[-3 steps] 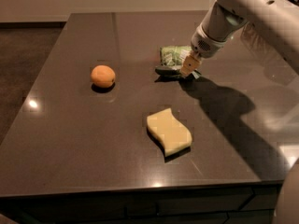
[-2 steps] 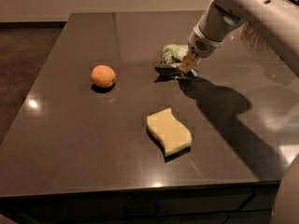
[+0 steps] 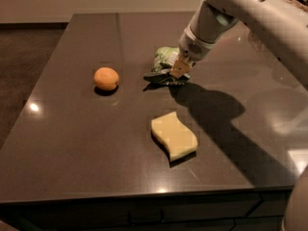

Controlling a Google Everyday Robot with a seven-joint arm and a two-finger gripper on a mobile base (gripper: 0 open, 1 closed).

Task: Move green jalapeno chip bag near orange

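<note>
Desk (image 3: 82, 148): dark grey-brown glossy top, with light glints near the left edge and the front. Three items on it.
- Orange (image 3: 106, 78): left of centre, standing alone.
- Pale yellow wavy sponge (image 3: 174, 135): lying flat, front of centre, well apart from the orange.
- Green jalapeno chip bag (image 3: 163, 61): crumpled, behind the sponge, right of the orange and apart from it. Cannot tell whether it rests fully on the surface.

End effector (image 3: 176, 71): at the bag's right edge, low over the desk.

Gripper (image 3: 177, 70) low, angled down-left, jaws clamped
</note>
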